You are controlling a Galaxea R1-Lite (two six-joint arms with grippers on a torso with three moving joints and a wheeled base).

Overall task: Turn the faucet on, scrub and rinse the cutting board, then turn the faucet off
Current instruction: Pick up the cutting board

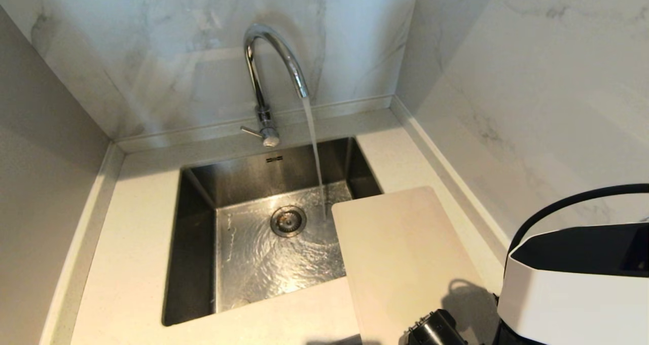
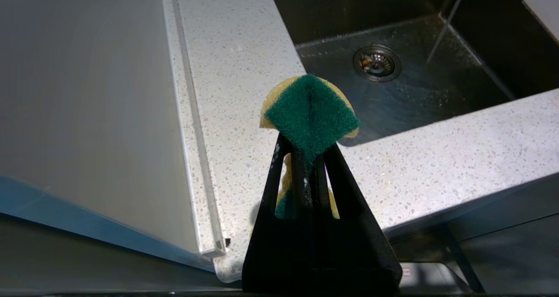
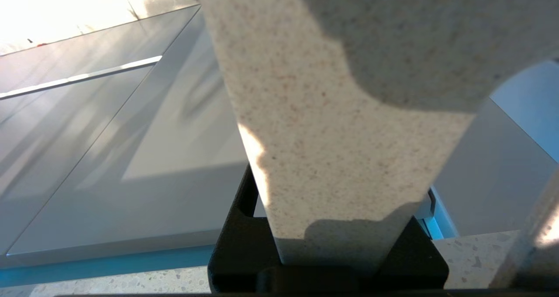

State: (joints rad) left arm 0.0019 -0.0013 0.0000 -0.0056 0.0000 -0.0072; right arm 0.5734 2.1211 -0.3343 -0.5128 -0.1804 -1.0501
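The chrome faucet (image 1: pixel 268 66) stands behind the sink (image 1: pixel 197 264), its side lever (image 1: pixel 252 131) turned out to the left, and water (image 1: pixel 315 152) runs from the spout into the basin. The beige cutting board (image 1: pixel 405 253) lies on the counter to the sink's right, one corner over the basin. My right gripper (image 1: pixel 435 329) is at the board's near edge. In the right wrist view the board (image 3: pixel 340 126) fills the space between the black jaws, which are shut on it. My left gripper (image 2: pixel 308 150) is shut on a green and yellow sponge (image 2: pixel 310 109), above the counter by the sink's left side.
The speckled counter (image 1: pixel 132 264) wraps the sink. Marble walls rise behind it and on the right (image 1: pixel 532 81), with a plain panel on the left. A drain strainer (image 1: pixel 288 220) sits in the wet basin. My right arm's white housing (image 1: pixel 573 284) fills the lower right corner.
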